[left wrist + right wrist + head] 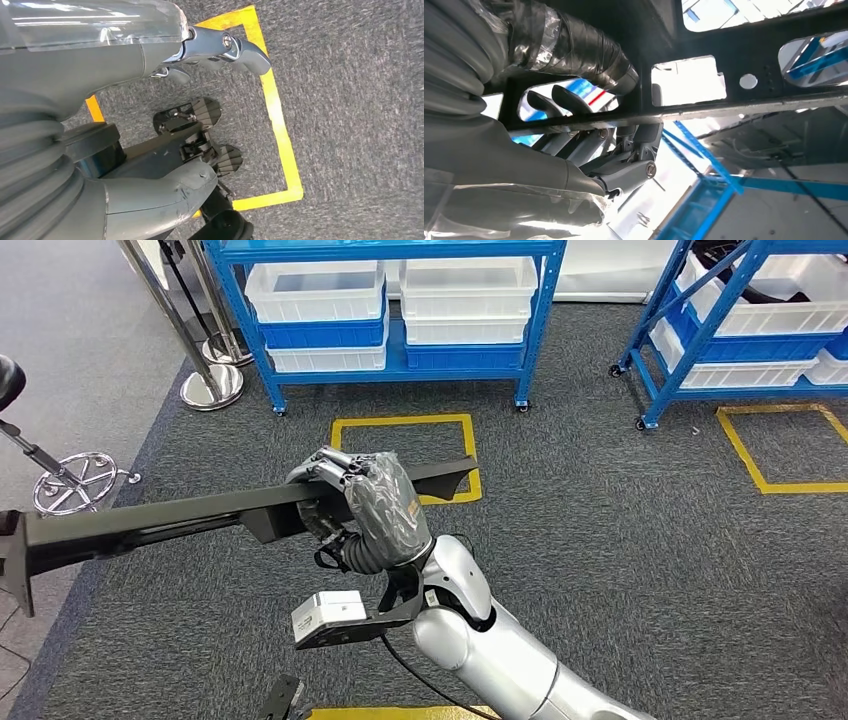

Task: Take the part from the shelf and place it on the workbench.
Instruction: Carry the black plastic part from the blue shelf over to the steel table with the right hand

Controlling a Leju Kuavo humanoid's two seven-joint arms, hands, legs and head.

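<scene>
The part (180, 515) is a long black metal beam with cut-outs, held roughly level above the carpet and reaching from the far left of the head view to the yellow floor square. My right hand (365, 505) grips it right of its middle, fingers wrapped over the top edge. The right wrist view shows the part (744, 55) from close behind, with my right hand (589, 150) curled around its rail. My left hand (130, 60) hangs over the floor with its fingers (225, 47) and thumb (165, 195) apart and nothing in them.
Blue shelves with white bins (400, 300) stand at the back, and another blue rack (740, 330) at the right. Yellow taped squares (405, 425) (780, 450) mark the grey carpet. Chrome stanchion bases (212, 385) (75, 480) stand at the left.
</scene>
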